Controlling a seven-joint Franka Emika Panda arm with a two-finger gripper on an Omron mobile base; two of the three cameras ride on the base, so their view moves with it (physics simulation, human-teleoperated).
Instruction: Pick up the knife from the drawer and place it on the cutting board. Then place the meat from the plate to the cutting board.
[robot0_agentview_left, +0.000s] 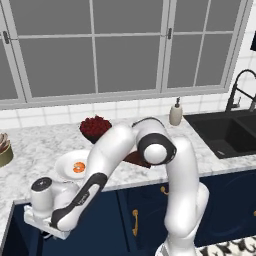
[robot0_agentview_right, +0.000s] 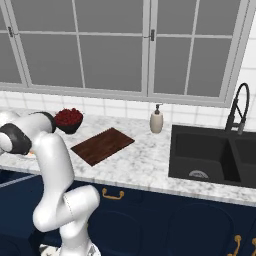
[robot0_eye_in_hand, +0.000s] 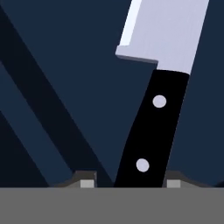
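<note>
Close in the hand view, the knife (robot0_eye_in_hand: 153, 131) lies on the dark blue floor of the drawer (robot0_eye_in_hand: 52, 87), black handle toward me and silver blade pointing away. My gripper (robot0_eye_in_hand: 131, 181) is open, its fingertips (robot0_eye_in_hand: 87, 180) standing either side of the handle's end, with a small gap on the left side. In the left base view my hand (robot0_agentview_left: 45, 207) hangs low in front of the counter at lower left. The white plate (robot0_agentview_left: 62, 167) holds the orange-pink meat (robot0_agentview_left: 79, 167). The reddish-brown cutting board (robot0_agentview_right: 102, 145) lies bare on the counter.
A dark bowl of red berries (robot0_agentview_right: 68, 120) stands behind the board. A soap dispenser (robot0_agentview_right: 156, 120) sits by the black sink (robot0_agentview_right: 215, 155) with its dark faucet (robot0_agentview_right: 239, 107) to the right. Navy cabinet doors with brass pulls (robot0_agentview_right: 113, 194) run under the marble counter.
</note>
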